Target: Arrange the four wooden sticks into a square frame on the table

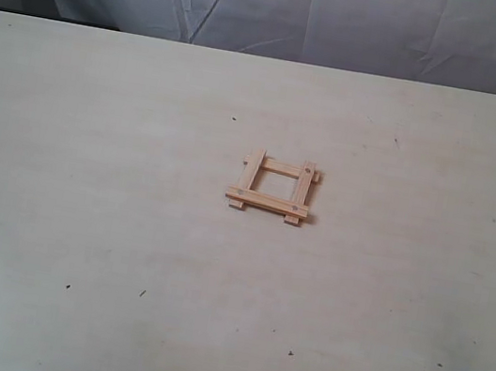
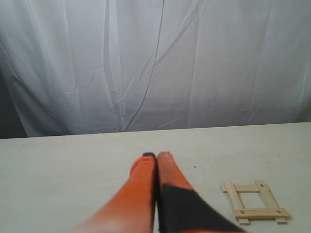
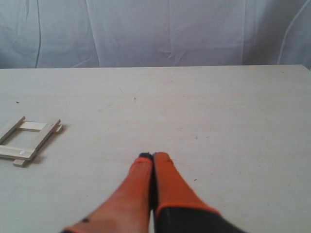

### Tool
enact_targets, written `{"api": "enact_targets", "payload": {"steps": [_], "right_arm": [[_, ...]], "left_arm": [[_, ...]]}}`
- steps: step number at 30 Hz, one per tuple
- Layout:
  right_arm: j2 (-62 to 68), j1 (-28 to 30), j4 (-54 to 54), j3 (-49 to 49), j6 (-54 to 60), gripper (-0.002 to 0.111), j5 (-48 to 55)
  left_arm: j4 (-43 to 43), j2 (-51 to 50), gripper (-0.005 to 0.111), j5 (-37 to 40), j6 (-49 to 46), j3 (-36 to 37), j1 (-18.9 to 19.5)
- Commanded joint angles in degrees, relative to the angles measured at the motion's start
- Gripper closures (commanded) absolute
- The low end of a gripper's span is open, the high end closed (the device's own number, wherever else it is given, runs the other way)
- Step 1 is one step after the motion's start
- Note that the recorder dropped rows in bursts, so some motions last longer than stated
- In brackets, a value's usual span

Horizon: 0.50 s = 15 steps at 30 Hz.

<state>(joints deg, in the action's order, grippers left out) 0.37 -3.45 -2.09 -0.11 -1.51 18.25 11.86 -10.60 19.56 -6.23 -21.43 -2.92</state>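
Note:
The four wooden sticks lie crossed as a small square frame (image 1: 272, 188) near the middle of the table (image 1: 89, 168), ends sticking out a little and dark dots at the corners. The frame also shows in the left wrist view (image 2: 254, 201) and the right wrist view (image 3: 28, 140). My left gripper (image 2: 156, 156) has orange fingers pressed together, shut on nothing, well apart from the frame. My right gripper (image 3: 152, 156) is likewise shut and empty, away from the frame. Neither gripper appears in the exterior view.
A wrinkled white cloth (image 1: 306, 10) hangs behind the table's far edge. Tiny dark specks (image 1: 142, 293) dot the pale tabletop. No other objects are in sight.

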Motion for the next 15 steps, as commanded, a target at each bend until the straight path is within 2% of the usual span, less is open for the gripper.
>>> {"api": "enact_targets", "payload": {"steps": [1, 5, 8, 15], "right_arm": [[-0.37, 0.32, 0.36, 0.11, -0.28, 0.108, -0.71], [-0.37, 0.32, -0.15, 0.11, -0.28, 0.108, -0.71], [-0.37, 0.32, -0.15, 0.11, -0.28, 0.108, -0.71], [-0.37, 0.32, -0.14, 0.11, -0.28, 0.108, -0.81]], "left_arm": [[-0.07, 0.31, 0.107, -0.15, -0.19, 0.27, -0.67], [-4.29, 1.14, 0.107, 0.21, -0.18, 0.52, -0.67], [-4.85, 3.09, 0.107, 0.90, -0.05, 2.53, 1.00], [-5.00, 10.60, 0.107, 0.63, -0.05, 13.84, 4.52]]}}
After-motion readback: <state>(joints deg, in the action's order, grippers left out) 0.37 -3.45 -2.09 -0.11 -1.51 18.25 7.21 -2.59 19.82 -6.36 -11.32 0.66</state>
